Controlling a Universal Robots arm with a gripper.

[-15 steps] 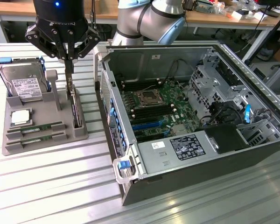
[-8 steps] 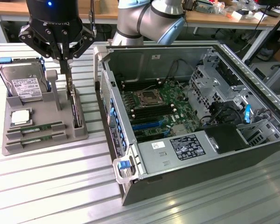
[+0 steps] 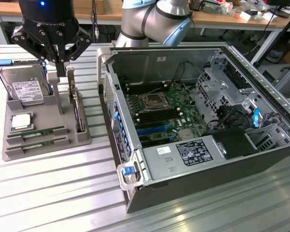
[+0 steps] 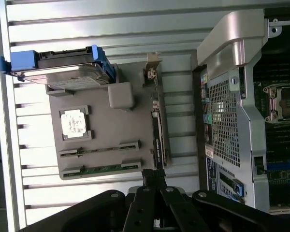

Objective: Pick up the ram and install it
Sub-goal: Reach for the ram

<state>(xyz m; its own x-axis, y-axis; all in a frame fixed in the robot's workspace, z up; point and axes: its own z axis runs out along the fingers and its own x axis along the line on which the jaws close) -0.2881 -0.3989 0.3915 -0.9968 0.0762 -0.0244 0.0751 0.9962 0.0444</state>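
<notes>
Slatted metal counter [image 3: 48,193] carries everything I'm working with: a grey tray [image 3: 14,153] on the exterior view's left and the open computer case [image 3: 193,186] on its right, with cluttered benches behind. What matters from my seat is where the ram [image 3: 36,132] lies relative to the gripper [image 3: 62,65]. The two green sticks stand on edge in their slots along the tray's near edge, one just beside the other, with their long axes parallel to that edge. The fingers hang over the far part of the tray, between the hard drive [image 3: 24,89] and the upright expansion card [image 3: 78,113]. So the sticks lie toward the camera and down from the fingers, beyond the processor chip [image 3: 20,122]. I read the fingers as drawn together with nothing between them, though the wrist view leaves their tips partly in shadow, so I hold that loosely. Space above the sticks looks free to me; the card stands close by one end of them.
</notes>
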